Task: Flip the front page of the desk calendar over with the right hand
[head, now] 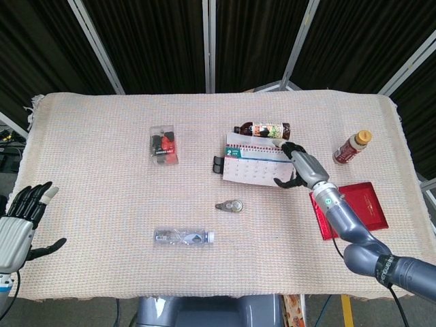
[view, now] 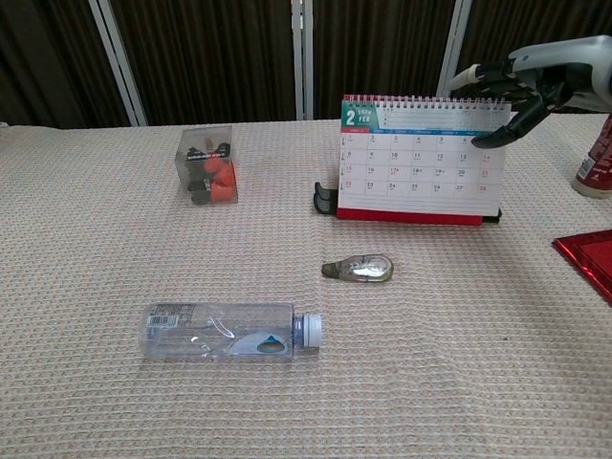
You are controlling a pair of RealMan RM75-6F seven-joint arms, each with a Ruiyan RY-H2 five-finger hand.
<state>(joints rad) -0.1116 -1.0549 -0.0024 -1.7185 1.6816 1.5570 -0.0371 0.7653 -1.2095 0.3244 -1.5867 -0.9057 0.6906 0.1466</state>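
Note:
The desk calendar (head: pixel 251 167) (view: pixel 416 158) stands right of the table's middle, its February page facing me and its spiral binding on top. No page stands above the binding. My right hand (head: pixel 300 167) (view: pixel 521 81) hovers at the calendar's top right corner, fingers spread along the top edge and thumb down in front of the page, holding nothing. Whether it touches the edge I cannot tell. My left hand (head: pixel 20 221) hangs off the table's near left edge, fingers apart and empty.
A brown bottle (head: pixel 262 128) lies behind the calendar. A black clip (view: pixel 325 198) sits at its left foot. Also present: a clear box of orange and black parts (head: pixel 163 144), a small tape dispenser (view: pixel 359 270), a lying water bottle (view: pixel 229 332), a red tray (head: pixel 351 208) and a yellow-capped bottle (head: pixel 353 147).

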